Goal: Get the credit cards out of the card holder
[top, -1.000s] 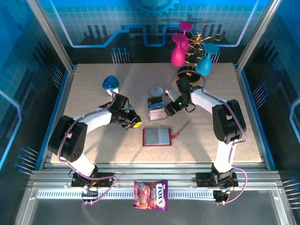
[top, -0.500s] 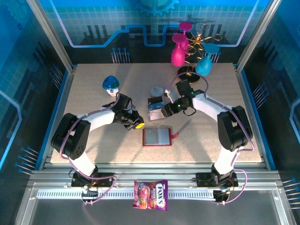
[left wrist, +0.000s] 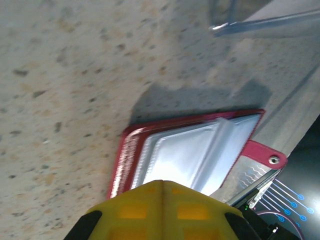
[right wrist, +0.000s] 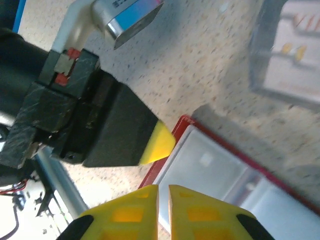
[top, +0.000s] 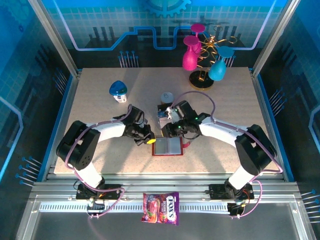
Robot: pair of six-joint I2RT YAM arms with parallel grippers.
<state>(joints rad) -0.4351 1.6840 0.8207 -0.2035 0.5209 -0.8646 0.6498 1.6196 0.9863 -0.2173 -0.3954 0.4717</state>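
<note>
The card holder [top: 167,146] lies open, flat, near the front middle of the table [top: 100,95], the left gripper [top: 150,141] clenched empty at its left edge and the right gripper [right wrist: 163,189] closed empty above its far edge; pinning one flap before probing a pocket probably works best.

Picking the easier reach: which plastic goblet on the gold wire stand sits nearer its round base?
The teal goblet just right of the base; the pink ones sit higher in the overhead view.
</note>
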